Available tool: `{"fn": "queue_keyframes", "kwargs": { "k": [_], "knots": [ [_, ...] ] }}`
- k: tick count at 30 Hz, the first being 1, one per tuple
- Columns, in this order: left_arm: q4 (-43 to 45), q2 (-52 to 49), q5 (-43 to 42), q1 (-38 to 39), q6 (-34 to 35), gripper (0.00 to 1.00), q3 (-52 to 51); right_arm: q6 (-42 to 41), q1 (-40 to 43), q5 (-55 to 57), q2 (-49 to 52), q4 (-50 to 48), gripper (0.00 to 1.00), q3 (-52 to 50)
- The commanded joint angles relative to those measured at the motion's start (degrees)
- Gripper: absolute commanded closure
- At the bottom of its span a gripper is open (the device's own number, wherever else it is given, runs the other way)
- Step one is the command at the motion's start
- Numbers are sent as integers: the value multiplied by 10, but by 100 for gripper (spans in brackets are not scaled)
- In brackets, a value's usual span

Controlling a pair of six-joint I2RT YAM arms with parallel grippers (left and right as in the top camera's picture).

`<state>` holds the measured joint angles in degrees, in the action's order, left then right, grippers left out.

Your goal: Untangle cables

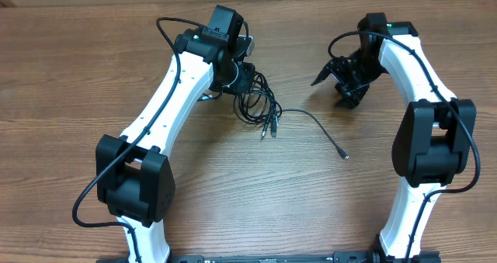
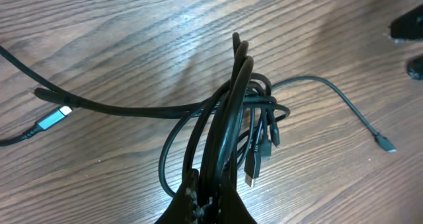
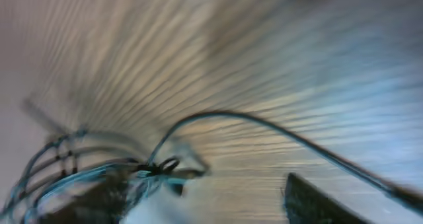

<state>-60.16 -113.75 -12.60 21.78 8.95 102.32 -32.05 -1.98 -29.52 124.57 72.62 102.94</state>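
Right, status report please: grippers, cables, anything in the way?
Left gripper shut on cable bundle. Right gripper open, empty, off to the side. One strand trails loose. Nothing obstructing.

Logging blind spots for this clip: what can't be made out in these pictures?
Right wrist view: motion blur smears the cables; plug ends unreadable.
Left wrist view: bottom edge cuts off the left gripper below its fingertips.
Overhead: left arm covers part of the cables; loose plug too small to identify.

Glossy black plastic-sheathed cables [image 2: 228, 112] hang from left gripper above matt wood-grain table [image 2: 119, 26].
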Motion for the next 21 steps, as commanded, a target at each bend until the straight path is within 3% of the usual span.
{"fn": "queue_keyframes", "kwargs": {
  "k": [1,3,4,11,21],
  "knots": [
    [3,6,-23,3,11,96,0,55,-9,-120,-8,-4,45,-2],
    [7,6,-23,3,53,96,0,33,-19,-128,-8,-5,63,-2],
    [9,6,-23,3,70,96,0,19,-25,-128,-8,-5,65,-2],
    [12,6,-23,3,188,96,0,-127,-89,-118,-8,-56,64,-2],
    [5,6,-66,3,204,96,0,-356,-180,56,-8,-134,61,-2]
  ]
}}
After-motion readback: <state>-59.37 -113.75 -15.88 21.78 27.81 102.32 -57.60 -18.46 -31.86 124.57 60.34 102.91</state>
